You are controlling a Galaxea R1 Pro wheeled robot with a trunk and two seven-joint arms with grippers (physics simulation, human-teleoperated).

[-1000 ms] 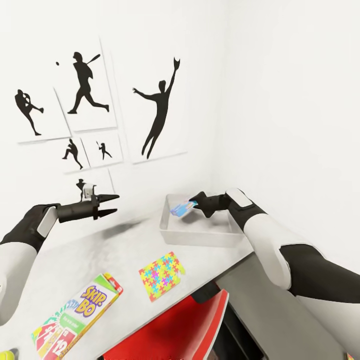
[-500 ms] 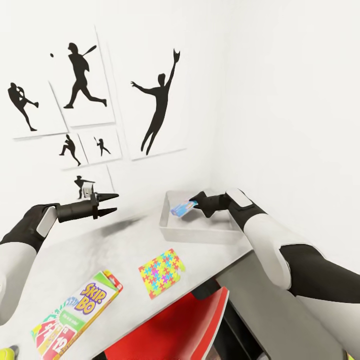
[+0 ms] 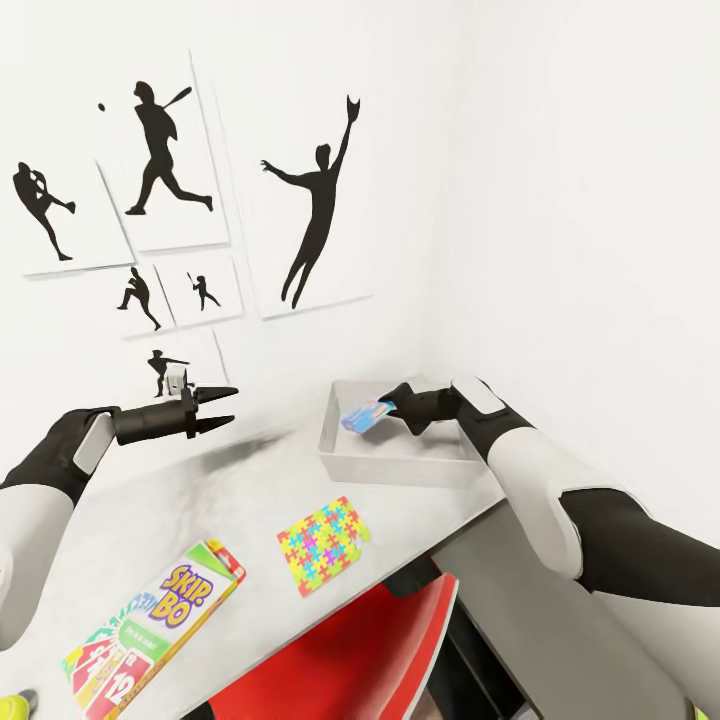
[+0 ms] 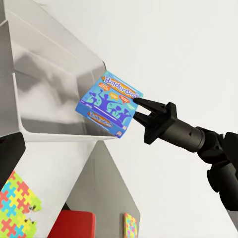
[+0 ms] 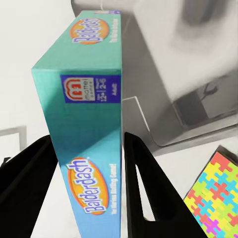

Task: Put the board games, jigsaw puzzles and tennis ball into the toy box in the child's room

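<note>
My right gripper [image 3: 392,407] is shut on a blue "Balderdash" board game [image 3: 364,415], holding it tilted above the inside of the pale grey toy box [image 3: 395,468] at the table's far corner. The left wrist view has the board game [image 4: 110,105] over the toy box [image 4: 54,94], pinched at one edge by the right gripper [image 4: 136,110]. In the right wrist view the board game [image 5: 91,124] stands between two black fingers [image 5: 148,191]. My left gripper [image 3: 216,408] hovers open over the table [image 3: 200,505]. A jigsaw puzzle [image 3: 323,545], the Skip-Bo board game [image 3: 150,630] and the tennis ball [image 3: 12,705] lie on the table.
A red chair [image 3: 350,650] is tucked under the table's near edge. Black baseball silhouette pictures [image 3: 310,210] hang on the white wall behind. A second jigsaw puzzle [image 4: 130,225] lies on the lower grey surface beside the table.
The head view has shifted slightly. Both arms hold nearly the same places, and the right gripper still has the blue board game over the toy box.
</note>
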